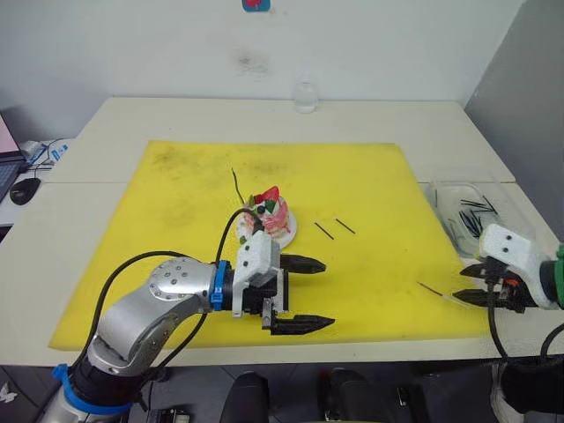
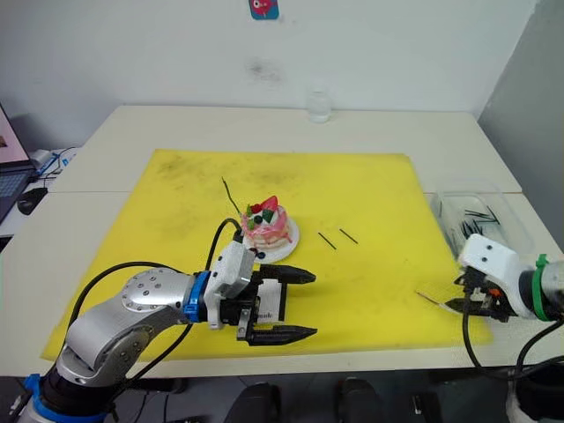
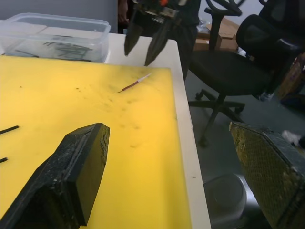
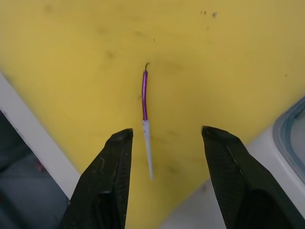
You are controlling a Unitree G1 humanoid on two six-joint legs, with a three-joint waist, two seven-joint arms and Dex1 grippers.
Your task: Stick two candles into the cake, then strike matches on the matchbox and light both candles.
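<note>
— How far along is it?

— One candle is in — the green candle (image 1: 237,187) stands tilted in the far-left side of the cake (image 1: 271,218), which sits on its white plate near the middle of the yellow mat (image 1: 176,194). The dark red candle (image 4: 145,102) still lies flat at the mat's near-right corner, so it has yet to be planted, and I'd judge no match has been struck: neither candle shows a flame.

— Where is the red one against the right claw (image 4: 164,152)?

— Straight ahead of it. The pale bare end points toward the claw and lies between the two partly spread fingers, not touching either; the claw holds nothing.

— And the left claw (image 1: 300,295)?

— Spread wide and also empty, hovering just near-side of the cake, fingers pointing right. A white, box-like thing shows behind it in the right eye view, perhaps the matchbox (image 2: 271,301); I can't be sure.

— Matches?

— Two matches (image 1: 334,229) lie loose on the mat just right of the cake, and more dark sticks sit in the clear plastic box (image 1: 449,189) on the table, far side of the right claw.
</note>
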